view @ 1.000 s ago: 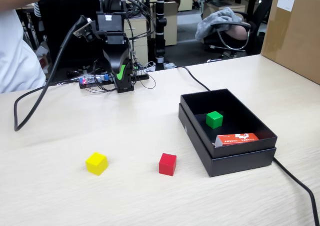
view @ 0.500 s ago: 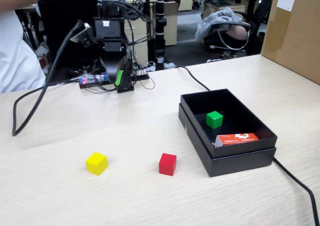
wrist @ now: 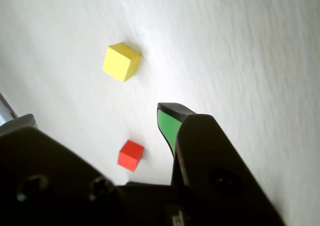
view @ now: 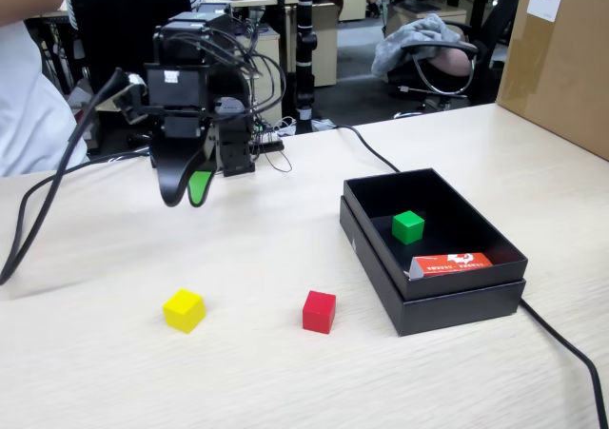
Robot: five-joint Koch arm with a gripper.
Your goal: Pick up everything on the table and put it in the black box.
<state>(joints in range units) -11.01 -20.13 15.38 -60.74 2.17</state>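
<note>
On the table (view: 285, 381), left of the black box (view: 447, 307) in the fixed view: red cube (view: 319, 311) nearest the box's front left corner, apart from it. Yellow cube (view: 184, 309) farther left of the box, at about the same depth as red, well apart from it. Green cube (view: 408, 226) inside the box, on its floor, toward the middle. Flat orange-red carton (view: 452, 263) also inside, against the box's front wall, not touching green.

Gripper (view: 186, 199) up off the table, left of the box and behind the yellow cube, tips pointing down. Jaws parted a moderate way, nothing between them; green pad visible on one jaw. Wrist view: yellow cube (wrist: 121, 61) and red cube (wrist: 131, 155) both on bare table, clear of the gripper (wrist: 95, 118).

Black cable (view: 566, 348) runs out from behind the box's front right corner. Brown cardboard carton (view: 561, 58) stands on the table beyond the box, to its right.
</note>
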